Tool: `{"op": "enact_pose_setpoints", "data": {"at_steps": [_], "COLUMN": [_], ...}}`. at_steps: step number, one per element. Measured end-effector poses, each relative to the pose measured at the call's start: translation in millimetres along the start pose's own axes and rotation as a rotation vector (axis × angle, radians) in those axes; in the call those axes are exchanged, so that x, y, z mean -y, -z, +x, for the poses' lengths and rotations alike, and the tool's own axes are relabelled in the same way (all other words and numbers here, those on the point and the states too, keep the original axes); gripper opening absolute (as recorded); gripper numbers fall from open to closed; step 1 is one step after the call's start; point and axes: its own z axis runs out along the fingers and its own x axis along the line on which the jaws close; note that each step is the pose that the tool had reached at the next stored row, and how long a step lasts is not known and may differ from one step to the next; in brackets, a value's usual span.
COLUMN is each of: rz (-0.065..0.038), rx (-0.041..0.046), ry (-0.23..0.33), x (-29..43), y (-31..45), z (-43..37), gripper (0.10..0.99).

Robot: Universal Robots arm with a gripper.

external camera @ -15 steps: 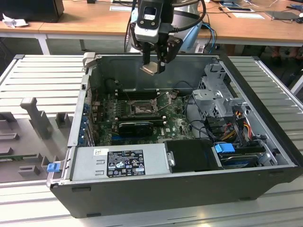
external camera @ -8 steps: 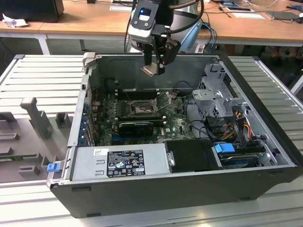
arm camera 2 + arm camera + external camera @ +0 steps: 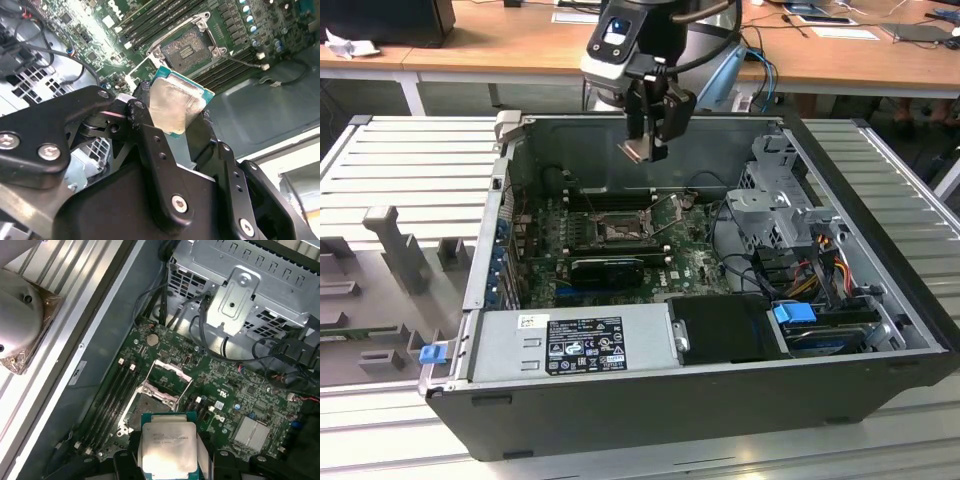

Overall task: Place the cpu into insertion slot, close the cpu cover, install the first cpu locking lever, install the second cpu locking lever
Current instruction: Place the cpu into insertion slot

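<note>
Black-fingered gripper, jaws clamped on the flat silver-grey square cpu, hangs upper-centre in the exterior view, above the dark-framed insertion slot; placing seems in hand, calling for square alignment before lowering.

Case is lying on its side on the tabletop, open side up. Board sits flat in the bottom, insertion slot roughly mid-board, with the cpu cover tipped up off it along one edge. Seen in the exterior view, a long card sits just in front of the slot, and the power supply box in front of that. Drive cage is on the exterior view's right. The cpu is pinched between the fingers, up above the board and well apart from the slot.
</note>
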Motion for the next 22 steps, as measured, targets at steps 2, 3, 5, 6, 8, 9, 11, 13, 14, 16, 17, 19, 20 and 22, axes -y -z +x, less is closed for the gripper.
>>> {"op": "enact_pose_setpoints", "data": {"at_steps": [2,3,5,6,8,9,11,13,14,16,17,19,20,22], "rz": [-0.001,-0.001,-0.002,-0.002,-0.003,-0.003,-0.004,-0.005,-0.005,-0.005,-0.005,-0.006,-0.006,-0.006], "rx": [0.0049,0.007,0.0116,0.0129,0.0154,0.0181,0.0215,0.0242,0.0256,0.0286,0.029,0.0292,0.0293,0.0306], "ry": [-0.057,-0.082,-0.135,-0.151,-0.181,-0.212,-0.253,-0.285,-0.301,-0.336,-0.34,-0.343,-0.344,-0.356], "x": [0.1,0.1,0.2,0.2,0.2,0.3,0.3,0.3,0.4,0.5,0.5,0.7,0.8,1.3], "y": [-1.1,-1.5,-2.3,-2.5,-2.8,-3.0,-3.5,-4.0,-4.3,-5.7,-6.4,-7.9,-8.9,-14.4], "z": [0.0,0.0,0.0,0.0,0.0,0.0,-0.1,-0.1,-0.1,-0.1,-0.1,-0.1,-0.2,-0.3], "gripper": [0.529,0.529,0.529,0.529,0.529,0.529,0.529,0.529,0.529,0.529,0.529,0.529,0.529,0.529]}}
